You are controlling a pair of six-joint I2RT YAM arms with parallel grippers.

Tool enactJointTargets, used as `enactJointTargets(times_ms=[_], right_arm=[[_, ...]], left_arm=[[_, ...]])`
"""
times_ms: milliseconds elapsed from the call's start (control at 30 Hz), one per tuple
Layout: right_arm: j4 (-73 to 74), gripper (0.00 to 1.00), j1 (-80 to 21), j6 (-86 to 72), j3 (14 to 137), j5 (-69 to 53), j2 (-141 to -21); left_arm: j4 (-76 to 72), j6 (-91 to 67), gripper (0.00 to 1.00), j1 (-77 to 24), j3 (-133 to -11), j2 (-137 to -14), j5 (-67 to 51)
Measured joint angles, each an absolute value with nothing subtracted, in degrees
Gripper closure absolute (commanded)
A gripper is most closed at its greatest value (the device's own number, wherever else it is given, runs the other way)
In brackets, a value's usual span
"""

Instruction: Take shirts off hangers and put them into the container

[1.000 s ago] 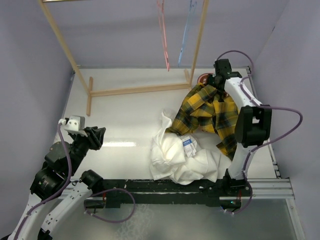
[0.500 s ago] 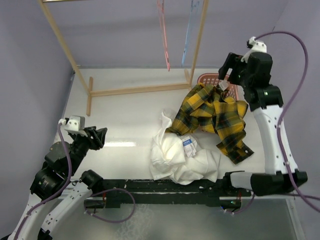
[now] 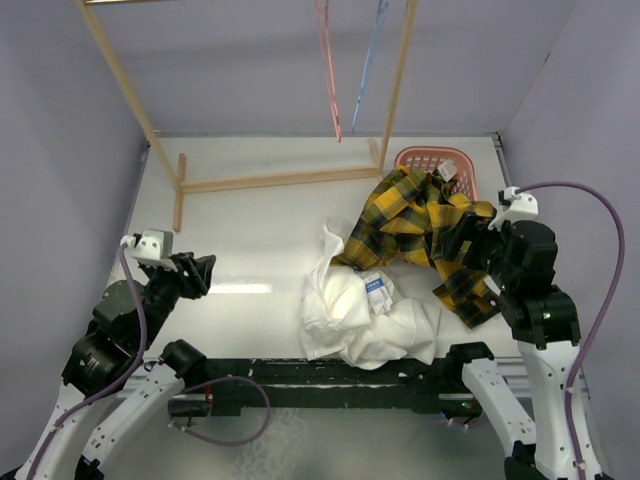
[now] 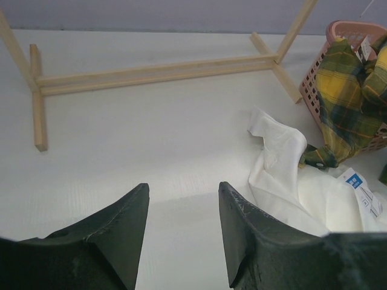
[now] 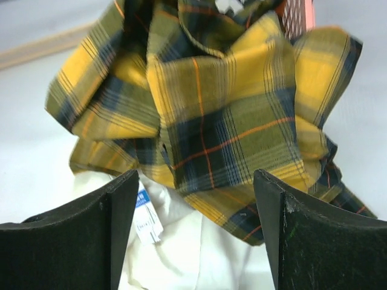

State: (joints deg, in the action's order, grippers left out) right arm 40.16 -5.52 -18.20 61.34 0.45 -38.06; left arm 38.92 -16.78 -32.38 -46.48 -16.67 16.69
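The yellow-and-black plaid shirt (image 3: 425,225) lies half over the rim of the salmon-pink container (image 3: 440,160) and half on the table. The white shirt (image 3: 365,315) is crumpled on the table in front of it, its label (image 3: 378,292) facing up. My right gripper (image 3: 462,240) hovers open over the plaid shirt's (image 5: 224,121) near edge, with nothing between its fingers (image 5: 196,174). My left gripper (image 3: 200,272) is open over bare table, left of the white shirt (image 4: 284,163). The pink-red hanger (image 3: 328,70) and the light blue hanger (image 3: 370,60) hang bare from the rack.
The wooden rack's base bar (image 3: 270,180) and its upright poles (image 3: 120,80) stand at the back. Purple walls close in both sides. A black rail (image 3: 330,375) runs along the near edge between the arm bases.
My right arm pulled back from the container towards the near edge and its jaws opened wide. The plaid shirt stayed draped over the container's rim. The left jaws opened a little.
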Motion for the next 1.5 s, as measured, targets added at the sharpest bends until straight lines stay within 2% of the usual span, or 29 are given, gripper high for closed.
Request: enactJointTargets(times_ms=[233, 367, 533, 633, 833, 1033, 1167, 1333, 1433, 1467, 1500], right_arm=[[43.09, 0.23, -5.52, -18.04, 51.96, -0.05, -34.74], [44.73, 0.2, -5.52, -18.06, 51.53, 0.01, -35.31], [44.73, 0.07, -5.54, -18.11, 51.53, -0.21, -39.44], [44.53, 0.05, -5.58, -18.15, 51.51, -0.16, -41.71], [42.68, 0.11, -5.61, -18.74, 50.98, 0.05, -43.22], [40.05, 0.24, -5.61, -19.4, 49.36, 0.49, -44.82], [39.29, 0.39, -5.63, -19.68, 49.15, 0.51, -45.74], [38.15, 0.63, -5.63, -20.14, 49.15, 0.38, -45.82], [37.39, 0.83, -5.63, -20.45, 49.15, 0.21, -46.11], [37.04, 0.95, -5.63, -20.6, 49.15, 0.1, -46.17], [36.86, 1.0, -5.63, -20.73, 49.15, -0.08, -46.19]], left_arm=[[38.94, -16.8, 0.46, -32.38, -46.48, -17.23, 16.71], [38.94, -16.8, 0.46, -32.38, -46.48, -17.63, 16.69], [38.94, -16.8, 0.46, -32.38, -46.48, -18.31, 16.69], [38.94, -16.8, 0.46, -32.38, -46.48, -18.44, 16.69], [38.94, -16.8, 0.46, -32.38, -46.48, -18.46, 16.69], [38.94, -16.8, 0.46, -32.38, -46.48, -18.48, 16.69], [38.94, -16.8, 0.46, -32.38, -46.48, -18.48, 16.69], [38.94, -16.82, 0.46, -32.38, -46.48, -18.48, 16.69], [38.94, -16.82, 0.46, -32.38, -46.48, -18.48, 16.69], [38.94, -16.8, 0.46, -32.38, -46.48, -18.48, 16.71], [38.94, -16.82, 0.46, -32.38, -46.48, -18.48, 16.71]])
